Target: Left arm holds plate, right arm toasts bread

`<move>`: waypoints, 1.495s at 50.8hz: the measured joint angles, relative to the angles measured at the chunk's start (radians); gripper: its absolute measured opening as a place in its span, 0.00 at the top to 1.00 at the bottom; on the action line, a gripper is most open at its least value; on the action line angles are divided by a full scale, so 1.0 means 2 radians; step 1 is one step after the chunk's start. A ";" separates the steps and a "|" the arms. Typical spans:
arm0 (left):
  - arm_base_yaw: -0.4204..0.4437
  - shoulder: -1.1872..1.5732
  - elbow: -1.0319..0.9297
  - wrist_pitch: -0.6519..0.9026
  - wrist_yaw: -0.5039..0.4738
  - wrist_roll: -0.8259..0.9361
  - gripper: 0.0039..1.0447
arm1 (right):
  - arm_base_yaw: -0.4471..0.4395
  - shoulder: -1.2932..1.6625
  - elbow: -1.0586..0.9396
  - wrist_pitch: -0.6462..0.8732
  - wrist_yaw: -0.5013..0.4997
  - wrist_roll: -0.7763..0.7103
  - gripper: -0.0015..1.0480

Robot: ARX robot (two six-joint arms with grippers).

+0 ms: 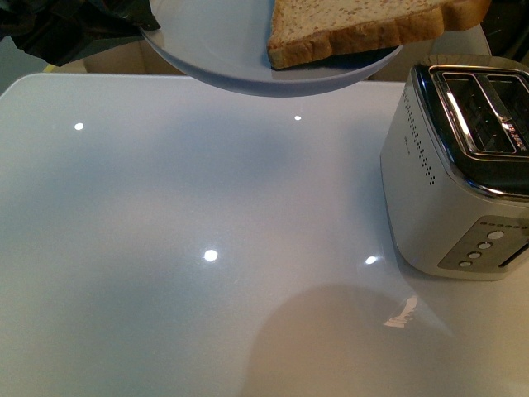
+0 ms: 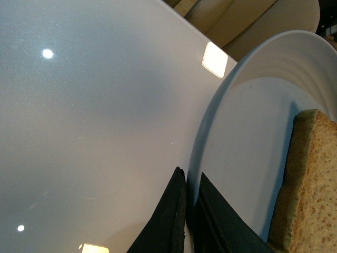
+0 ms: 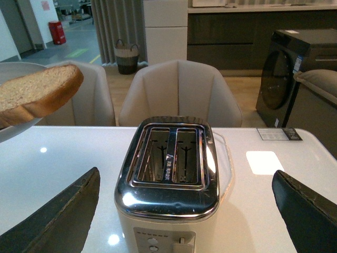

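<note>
Two things sit closest: the glossy white table (image 1: 165, 207) and, on its right side, a silver toaster (image 1: 446, 190) standing upright with both slots empty. The right gripper (image 3: 185, 174) points at the toaster's button side, its dark fingers spread wide and holding nothing. Further back, above the table's far edge, the left gripper (image 2: 190, 179) pinches the rim of the plate (image 1: 215, 41) between its black fingers, keeping it clear of the tabletop. The bread (image 1: 364, 21) lies flat on the plate, on the side nearer the toaster, one corner overhanging the rim. Beyond the table stand beige chairs (image 3: 179, 89).
</note>
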 joint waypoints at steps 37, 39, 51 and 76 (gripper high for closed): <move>-0.001 -0.001 0.000 0.000 -0.001 -0.001 0.97 | -0.034 0.207 0.117 -0.129 -0.133 0.070 0.09; -0.001 -0.001 0.000 0.000 -0.001 -0.001 0.97 | -0.028 0.230 0.129 -0.106 -0.134 0.085 0.09; -0.001 -0.001 0.000 0.000 -0.001 -0.002 0.97 | 0.015 0.378 0.190 0.040 -0.144 0.186 0.09; -0.001 -0.001 0.000 0.000 -0.001 -0.002 0.97 | 0.109 0.658 0.276 0.224 -0.139 0.329 0.09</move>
